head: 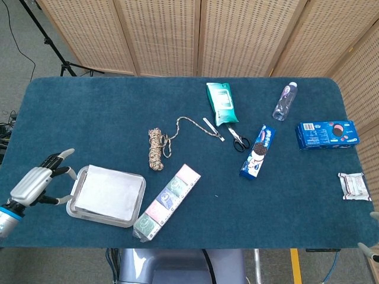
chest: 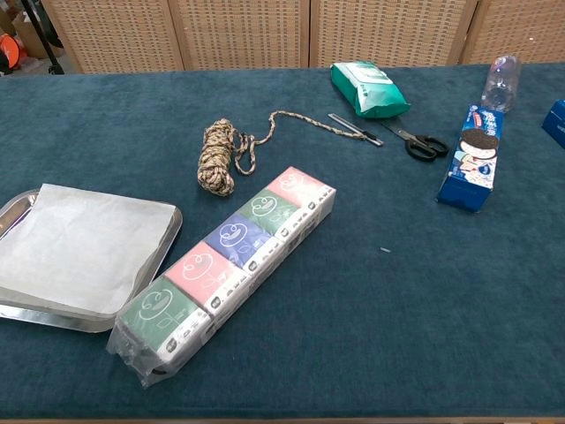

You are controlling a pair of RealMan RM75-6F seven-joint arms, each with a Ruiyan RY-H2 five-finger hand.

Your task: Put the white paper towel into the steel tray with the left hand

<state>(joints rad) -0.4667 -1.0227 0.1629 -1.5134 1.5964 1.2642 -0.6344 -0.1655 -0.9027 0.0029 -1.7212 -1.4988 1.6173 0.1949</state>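
White paper towel (head: 108,192) lies flat inside steel tray (head: 76,181), lower left of head view, on desk (head: 106,118). Left hand (head: 37,181) just left of tray, apart from it, fingers spread, holding nothing. Right hand barely visible. Placement looks complete; retreat leftward seems next.

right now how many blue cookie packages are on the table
2: a cookie sleeve right of the scissors, and a cookie box near the table's right edge. None seems hidden.
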